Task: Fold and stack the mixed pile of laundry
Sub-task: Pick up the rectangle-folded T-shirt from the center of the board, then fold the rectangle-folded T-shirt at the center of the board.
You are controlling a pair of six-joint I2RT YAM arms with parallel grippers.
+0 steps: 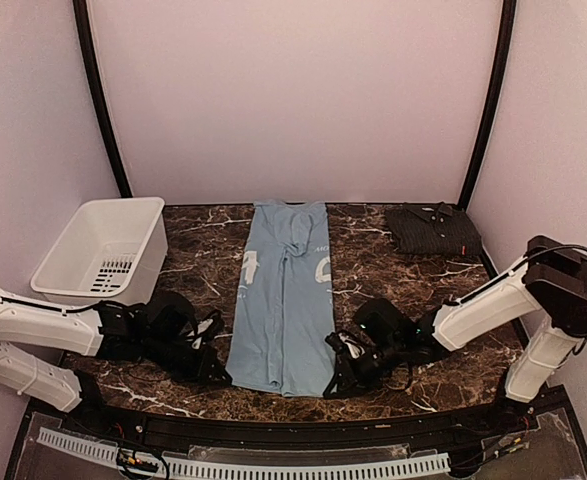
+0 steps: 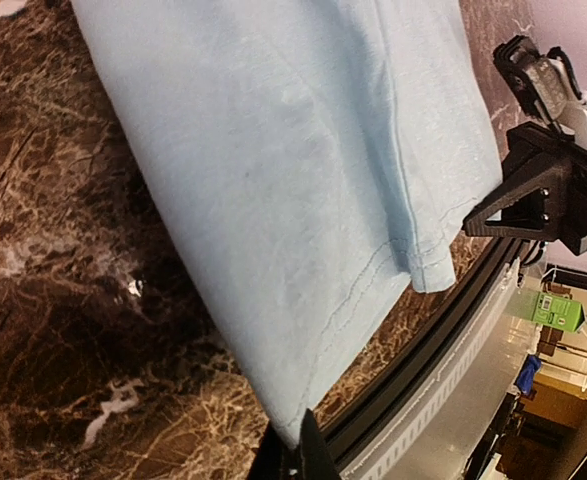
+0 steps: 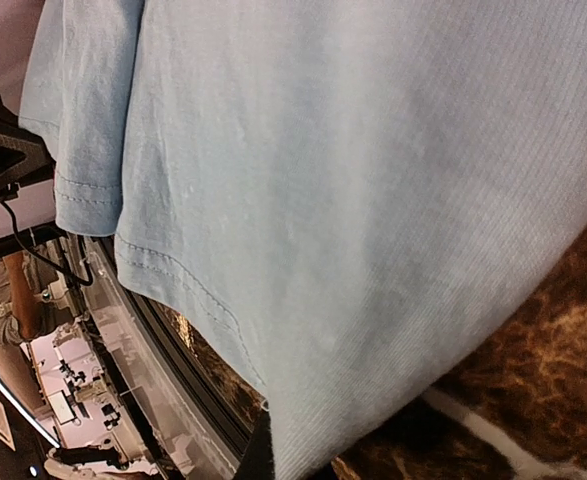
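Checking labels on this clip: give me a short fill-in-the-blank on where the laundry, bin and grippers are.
The T-shirt folded into a long strip is light ____.
The white bin stands at the far ____ corner of the table.
The folded black shirt lies at the far ____ corner.
The left gripper and right gripper are shut on the T-shirt's ____ end.
Missing words: blue; left; right; near.

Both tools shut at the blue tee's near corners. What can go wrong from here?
1. The left tool and right tool pinch only the corner tips of the light blue T-shirt; the cloth may slip out on the lift.
2. The hem shows stacked layers; a tool may hold just one, so the fold could open.
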